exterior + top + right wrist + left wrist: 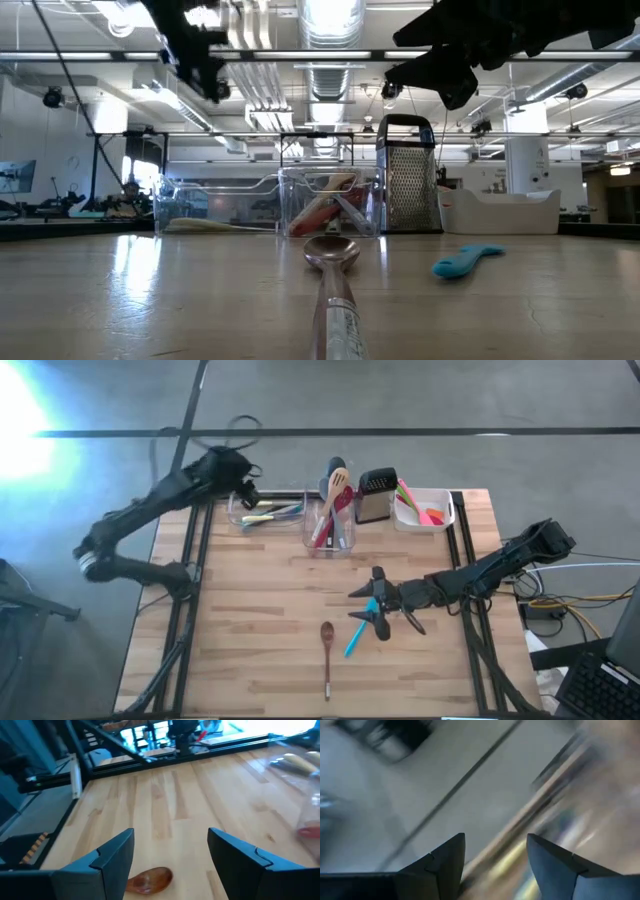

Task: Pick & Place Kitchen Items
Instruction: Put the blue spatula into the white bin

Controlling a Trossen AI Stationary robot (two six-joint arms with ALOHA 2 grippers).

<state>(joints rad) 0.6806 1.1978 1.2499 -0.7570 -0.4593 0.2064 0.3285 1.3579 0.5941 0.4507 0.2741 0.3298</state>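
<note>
Hovering over the middle of the worktop (250, 630), the right gripper (372, 605) has its fingers spread wide with nothing between them. Directly below it lies a blue utensil (358, 635), flat on the wood, its handle running out from under the fingers; in the low view that same blue piece rests on the surface off to the right. Just beside it, nearer the front edge, the wooden spoon (327, 650) lies on its own, bowl pointing toward the back. The right wrist view catches the spoon's bowl (149, 880) low between the parted fingers, not touched by them.

Over at the back left corner, the left gripper (245, 488) sits raised above the clear tub (262, 512), where pale yellow-green utensils (268, 513) lie flat inside. Its fingers (445, 865) stand apart and empty; everything beyond them in the wrist view is a blur.

Along the back edge, the clear upright container (330, 525) stands stuffed with utensils, a wooden spatula (337, 488) poking out the top and red handles beside it. Next comes the steel box grater (375, 495), standing upright, and just beside that the white tub (425, 510) holding pink and orange-green tools (418, 505).
</note>
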